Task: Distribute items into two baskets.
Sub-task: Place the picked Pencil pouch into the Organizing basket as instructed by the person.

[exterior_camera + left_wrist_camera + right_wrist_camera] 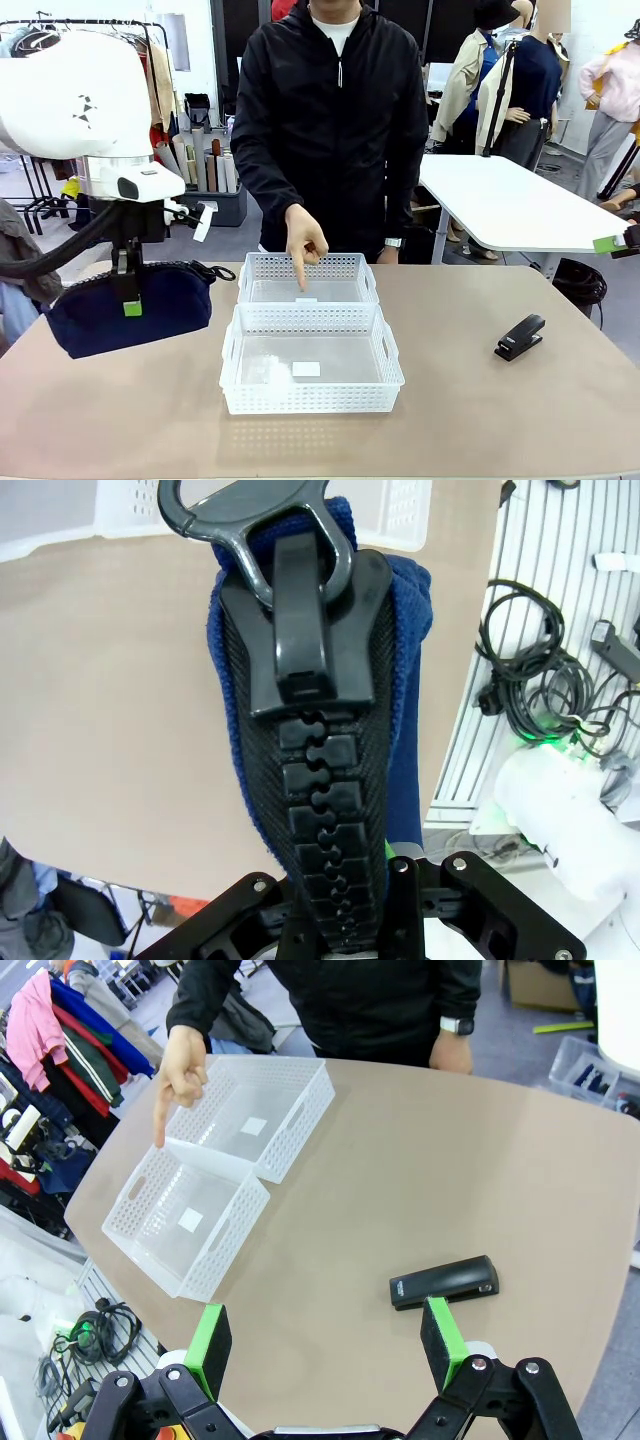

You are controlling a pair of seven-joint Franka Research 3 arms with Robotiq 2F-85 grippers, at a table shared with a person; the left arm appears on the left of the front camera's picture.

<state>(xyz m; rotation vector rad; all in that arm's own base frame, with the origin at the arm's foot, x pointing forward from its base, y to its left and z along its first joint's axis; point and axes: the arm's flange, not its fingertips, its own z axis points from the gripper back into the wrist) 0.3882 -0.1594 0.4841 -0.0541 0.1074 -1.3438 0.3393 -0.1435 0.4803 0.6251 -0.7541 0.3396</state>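
Left gripper (128, 303) clamped on the navy pouch (150, 315) at its zipper edge, pouch left of the near basket (310, 402). Right gripper (322, 1310) wide apart, holding nothing; stapler (445, 1282) lies right of that basket.

Bright even indoor light, faint shadows under baskets (312, 397), wide-angle bowing at edges.

Navy pouch (130, 310), black stapler (521, 337), two white mesh baskets (310, 372), tan table (480, 420).

Pouch (160, 312) left of baskets (312, 398); stapler (521, 336) right.
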